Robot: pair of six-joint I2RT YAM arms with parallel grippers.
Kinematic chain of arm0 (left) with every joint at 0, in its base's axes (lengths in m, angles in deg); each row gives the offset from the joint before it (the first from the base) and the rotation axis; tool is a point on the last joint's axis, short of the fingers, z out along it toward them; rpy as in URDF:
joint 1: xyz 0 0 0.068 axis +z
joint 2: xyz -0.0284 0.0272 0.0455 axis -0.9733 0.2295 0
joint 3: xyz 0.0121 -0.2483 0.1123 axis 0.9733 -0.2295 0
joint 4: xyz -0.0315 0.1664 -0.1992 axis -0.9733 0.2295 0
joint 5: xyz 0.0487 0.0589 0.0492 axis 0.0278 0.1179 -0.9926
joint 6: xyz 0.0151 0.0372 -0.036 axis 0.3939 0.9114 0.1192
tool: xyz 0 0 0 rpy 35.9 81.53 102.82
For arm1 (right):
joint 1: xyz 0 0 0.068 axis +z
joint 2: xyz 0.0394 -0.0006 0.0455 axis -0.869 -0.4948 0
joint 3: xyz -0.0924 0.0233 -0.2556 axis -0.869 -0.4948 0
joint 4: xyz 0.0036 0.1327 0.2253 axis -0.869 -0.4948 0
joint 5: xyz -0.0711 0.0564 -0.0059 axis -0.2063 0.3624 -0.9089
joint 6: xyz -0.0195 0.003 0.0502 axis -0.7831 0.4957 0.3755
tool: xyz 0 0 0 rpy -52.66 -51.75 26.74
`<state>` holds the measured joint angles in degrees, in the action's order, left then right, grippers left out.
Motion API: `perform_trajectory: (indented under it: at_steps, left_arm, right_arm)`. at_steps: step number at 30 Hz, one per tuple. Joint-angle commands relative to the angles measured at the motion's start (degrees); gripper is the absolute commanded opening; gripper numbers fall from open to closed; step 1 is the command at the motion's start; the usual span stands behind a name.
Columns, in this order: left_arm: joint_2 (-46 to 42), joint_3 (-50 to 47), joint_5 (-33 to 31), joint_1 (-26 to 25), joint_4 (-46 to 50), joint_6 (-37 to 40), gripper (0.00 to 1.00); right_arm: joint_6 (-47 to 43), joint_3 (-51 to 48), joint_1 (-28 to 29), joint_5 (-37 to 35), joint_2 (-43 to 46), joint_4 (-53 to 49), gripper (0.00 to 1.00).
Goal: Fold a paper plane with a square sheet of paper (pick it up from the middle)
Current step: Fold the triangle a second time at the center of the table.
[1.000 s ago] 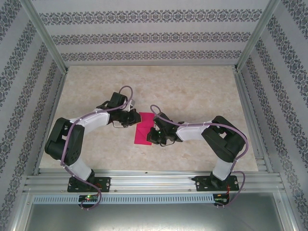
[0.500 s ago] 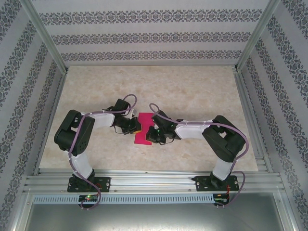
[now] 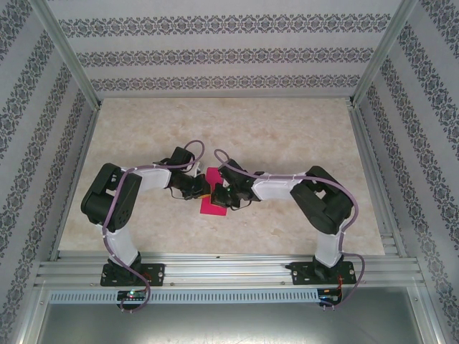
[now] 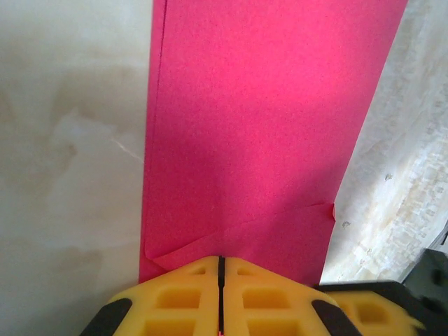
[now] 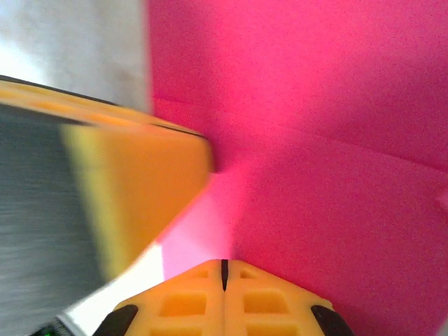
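Both arms are bent in over the middle of the pale marbled table [image 3: 287,136], and right between them lies the magenta-pink paper sheet [image 3: 209,207], folded narrow and flat on the surface, its long side running away from the bases. From above, the left pincer [image 3: 201,189] and the right pincer [image 3: 218,193] sit just beside each other on top of the sheet, covering its middle, so pink peeks out at the far end and more of it at the near end. On the left wrist camera the picture is sharp: the left pincer [image 4: 220,269] has its two yellow foam pads [image 4: 182,280] pressed together, only a thin dark seam between them, tips over the sheet [image 4: 259,126]. Whether any paper is nipped in that seam, I cannot tell. A diagonal crease crosses the paper just ahead of those tips, and a small corner flap pokes out at the right edge. The sheet runs up as a straight band with bare table [image 4: 70,140] on either side. Over on the right wrist camera, the right pincer [image 5: 224,276] is closed too, pads meeting along one dark line above the sheet [image 5: 322,140], which shows a couple of long fold lines. A blurred yellow pad [image 5: 140,175] of the left pincer comes in from the left, meeting the paper close ahead of the right tips.
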<state>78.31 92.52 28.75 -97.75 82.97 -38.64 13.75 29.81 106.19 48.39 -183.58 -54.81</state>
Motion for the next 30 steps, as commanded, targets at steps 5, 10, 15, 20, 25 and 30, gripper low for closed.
perform_trajectory:
  at_steps: [5, 10, 15, 20, 25, 30]
  left_arm:
    - [2.11, -0.17, -5.8, -0.23, 4.22, 0.95, 0.07]
    - [2.25, -0.83, -6.14, -0.13, 3.61, 0.46, 0.06]
    - [2.18, -0.93, -6.43, -0.24, 3.76, 0.5, 0.06]
    - [2.65, -0.66, -6.44, -0.21, 3.98, 0.68, 0.06]
    - [2.77, -0.57, -6.23, -0.2, 3.71, 0.42, 0.06]
    - [2.32, -0.36, -5.7, -0.18, 3.9, 0.6, 0.07]
  right_arm:
    - [2.22, -6.35, -0.31, 1.07, 1.64, 2.75, 0.05]
    - [3.68, -10.38, -0.47, 1.29, 5.75, 5.56, 0.06]
    - [3.58, -13.76, -0.12, 1.21, 8.04, 5.77, 0.07]
    - [3.22, -16.61, 0.45, 1.0, 10.58, 5.23, 0.07]
    - [2.94, -18.29, 0.58, 0.18, 12.38, 4.22, 0.09]
    - [3.35, -19.61, 0.17, -0.49, 14.9, 4.8, 0.11]
